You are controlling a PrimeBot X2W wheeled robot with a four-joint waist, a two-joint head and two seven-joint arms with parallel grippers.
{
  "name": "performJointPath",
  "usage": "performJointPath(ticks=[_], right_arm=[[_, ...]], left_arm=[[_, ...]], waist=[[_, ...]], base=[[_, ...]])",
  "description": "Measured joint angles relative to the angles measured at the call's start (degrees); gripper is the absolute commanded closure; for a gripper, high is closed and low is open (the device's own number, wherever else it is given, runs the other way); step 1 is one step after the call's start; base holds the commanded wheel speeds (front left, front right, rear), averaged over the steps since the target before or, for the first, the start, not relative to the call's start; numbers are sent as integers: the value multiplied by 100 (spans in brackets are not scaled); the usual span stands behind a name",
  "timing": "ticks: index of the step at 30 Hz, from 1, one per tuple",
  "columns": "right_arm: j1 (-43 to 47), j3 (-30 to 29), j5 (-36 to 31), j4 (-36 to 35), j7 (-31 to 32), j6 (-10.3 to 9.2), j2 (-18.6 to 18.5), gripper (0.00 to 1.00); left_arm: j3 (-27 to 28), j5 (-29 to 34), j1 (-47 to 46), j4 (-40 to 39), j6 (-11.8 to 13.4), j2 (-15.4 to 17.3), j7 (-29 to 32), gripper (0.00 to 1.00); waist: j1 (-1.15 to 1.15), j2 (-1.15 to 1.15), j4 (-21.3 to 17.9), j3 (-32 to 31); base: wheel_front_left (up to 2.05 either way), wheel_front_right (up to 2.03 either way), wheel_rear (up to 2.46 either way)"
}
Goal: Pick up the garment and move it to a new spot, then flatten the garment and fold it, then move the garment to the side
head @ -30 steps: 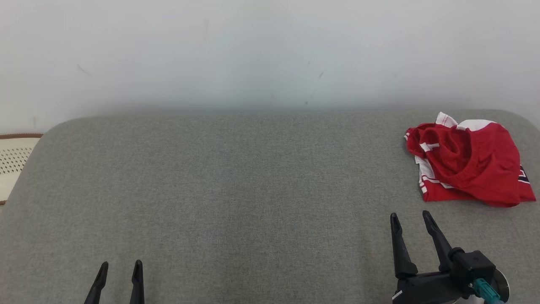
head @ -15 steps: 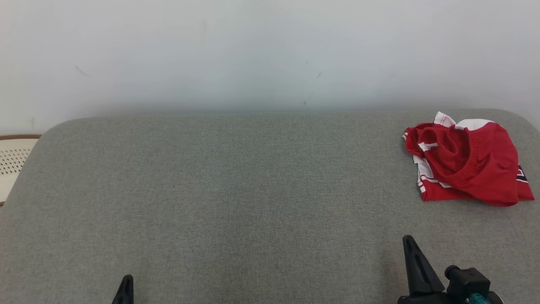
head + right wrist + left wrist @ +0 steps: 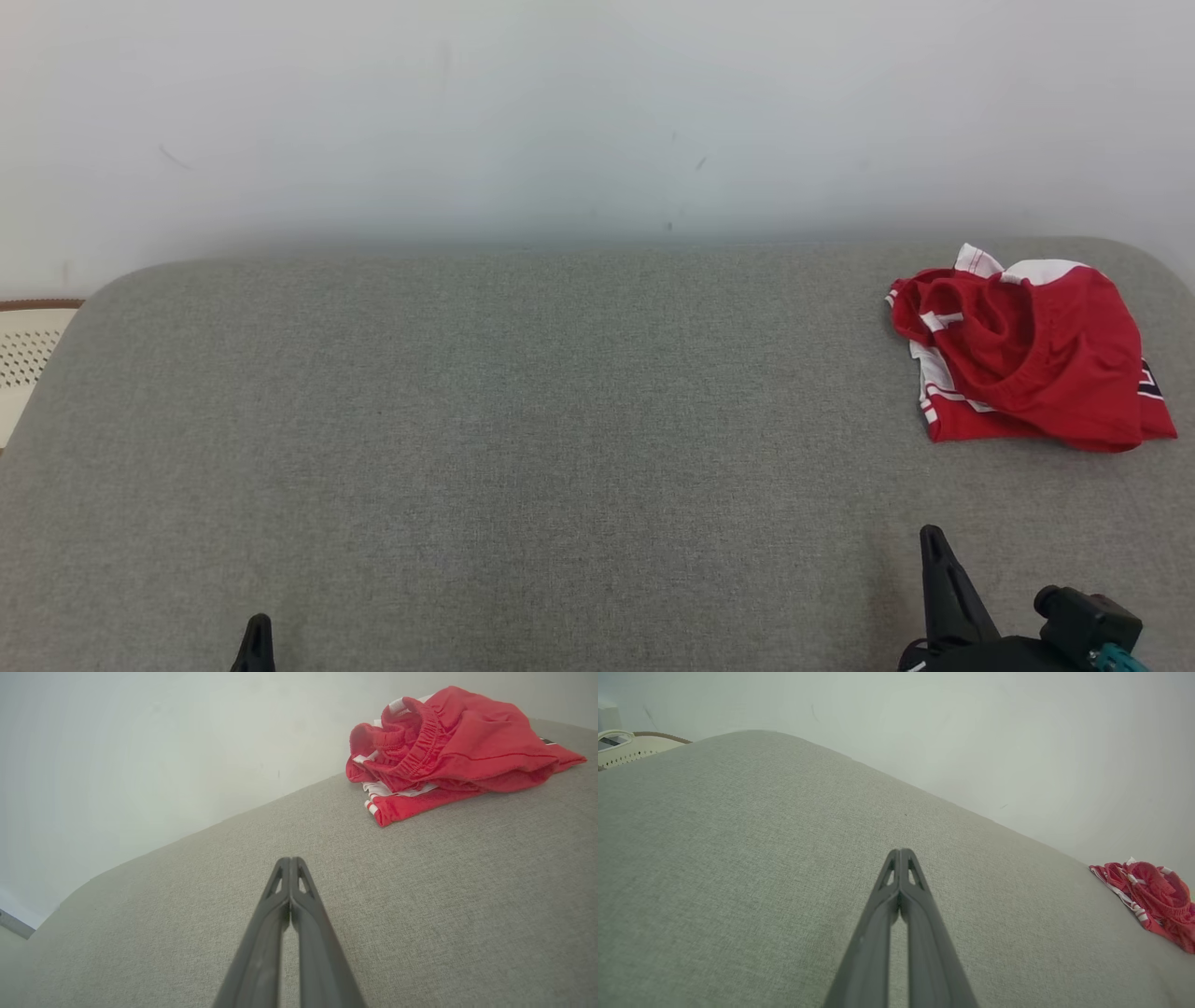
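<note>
**Task status.** The red garment (image 3: 1027, 350), with white stripes and an elastic waistband, lies in a compact, layered heap on the grey padded surface (image 3: 523, 420). Its lower layers lie flat and roughly squared. The waistband on top is bunched. This fits two stages: a crumpled garment awaiting pickup, or a loosely folded garment already set aside. The pictures do not settle which.

**Gripper status.** The right gripper (image 3: 931, 541) is clenched, fingers pressed tip to tip, grasping nothing. It sits on the robot's side of the garment, near it but apart. The left gripper (image 3: 257, 627) is likewise clenched and empty, well apart from the garment, far to its left.

**Edges.** The surface's rounded far corner curves just behind and to the right of the garment. The garment's right hem lies close to that edge. The white wall (image 3: 560, 112) rises behind the garment. A cream perforated item (image 3: 28, 345) sits beyond the surface's opposite end, well apart from the garment.

**Open room.** Left of the garment, bare fabric runs the whole width of the surface, the widest area for spreading or folding. Right of the garment, little margin remains, and cloth dragged that way would risk sliding off.
</note>
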Motion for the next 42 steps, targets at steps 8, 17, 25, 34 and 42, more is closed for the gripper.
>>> performJointPath(ticks=[8,17,25,34,42], right_arm=[[-87,-89,823,30,185,0,-9,100],[-115,-197,1644,70,382,0,-12,100],[-190,-277,2236,96,535,0,-12,100],[-220,-382,2925,135,720,-1,-9,100],[-262,-475,3468,166,876,-1,-2,100]], left_arm=[[21,-780,-1,2,-42,2,168,100],[53,-1614,-5,16,-48,4,331,100],[77,-2178,-10,25,-52,7,458,100],[104,-2870,-19,45,-92,10,601,100],[123,-3453,-40,62,-96,14,725,100]], waist=[[0,0,-23,8],[0,0,-50,18],[0,0,-71,25],[0,0,-97,34],[0,-1,-121,43]], base=[[0,0,0],[0,0,0],[0,0,0],[0,0,0],[0,0,0]])
